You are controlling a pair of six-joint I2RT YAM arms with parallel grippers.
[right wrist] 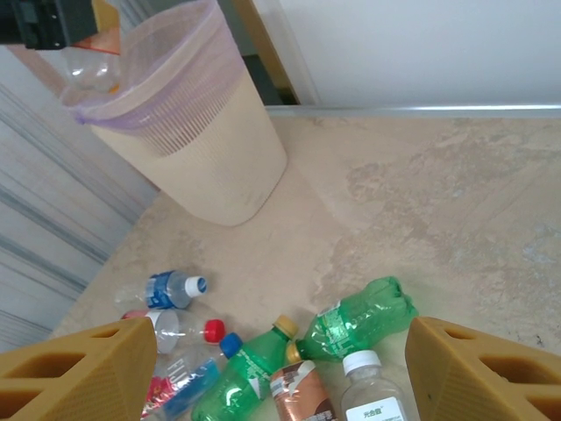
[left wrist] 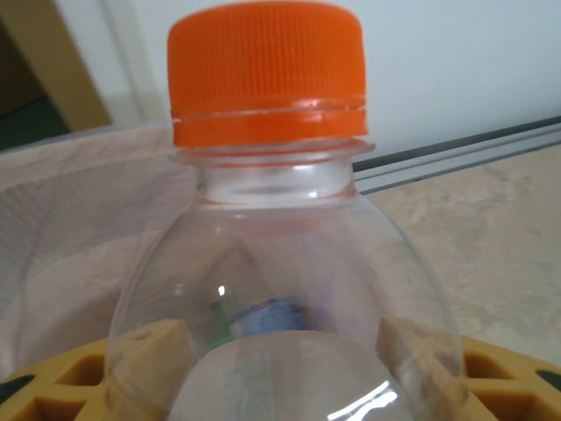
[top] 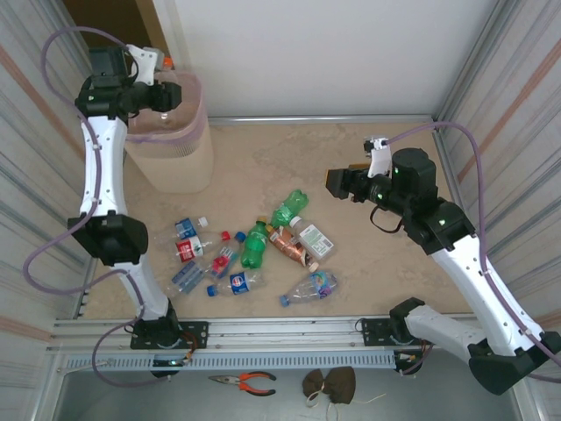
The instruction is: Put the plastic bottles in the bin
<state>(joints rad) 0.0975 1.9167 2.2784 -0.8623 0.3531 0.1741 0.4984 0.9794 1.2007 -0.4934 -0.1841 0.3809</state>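
Far left: the left gripper [top: 163,96] is clamped on the orange-capped bottle [left wrist: 272,254], a clear one, which it holds over the open top of the bin [top: 180,167]. The bin stands at the far left corner of the table [top: 386,254].

Centre, near: the other plastic bottles [top: 254,250] lie loose in a cluster on the table, well apart from the bin.

Right: the right gripper [top: 337,182] hangs above the table. Its fingers [right wrist: 83,373] are spread, with nothing between them.
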